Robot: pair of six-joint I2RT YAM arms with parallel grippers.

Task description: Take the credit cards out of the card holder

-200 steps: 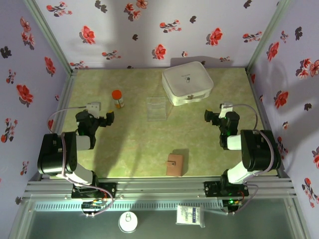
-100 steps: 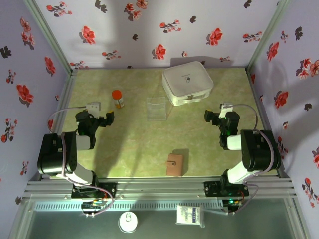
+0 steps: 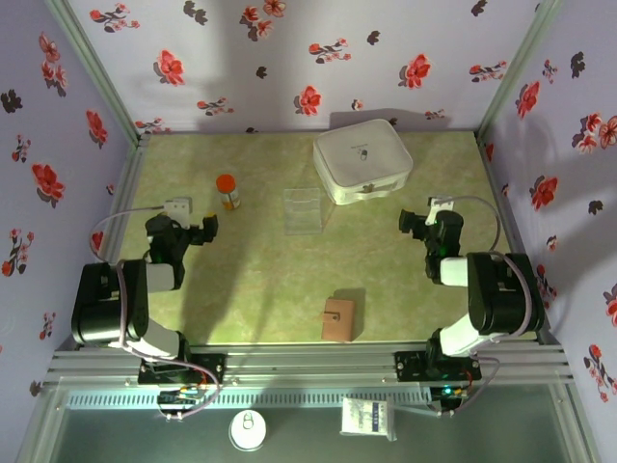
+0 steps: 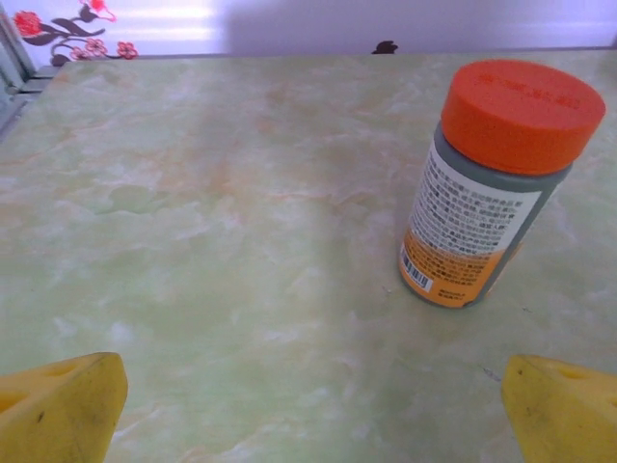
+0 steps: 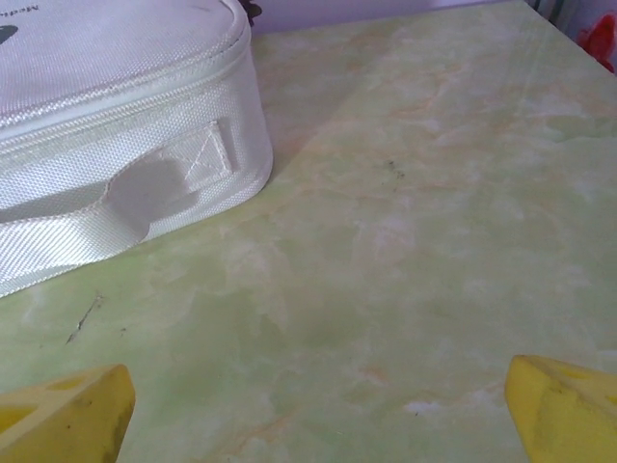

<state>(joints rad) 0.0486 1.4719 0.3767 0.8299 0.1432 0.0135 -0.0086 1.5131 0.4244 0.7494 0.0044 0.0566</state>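
Observation:
The card holder [image 3: 338, 319], a tan-brown wallet, lies folded shut on the table near the front edge, right of centre. The credit cards are hidden. My left gripper [image 3: 207, 228] hovers low over the left side of the table, far from the wallet, and is open with nothing between its yellow fingertips [image 4: 58, 410]. My right gripper [image 3: 409, 223] is on the right side, also open and empty, with bare table between its fingertips [image 5: 564, 410]. Both grippers point toward the middle and back of the table.
An orange-capped bottle [image 4: 487, 188] stands just ahead of the left gripper [image 4: 308, 405], also at the back left [image 3: 228, 191]. A white zipped case [image 5: 116, 135] lies ahead-left of the right gripper [image 5: 308, 405], at the back [image 3: 362, 160]. A clear plastic tray [image 3: 303, 209] sits mid-table.
The right gripper has shifted slightly back and to the right. The left arm has barely moved. The wallet has not moved.

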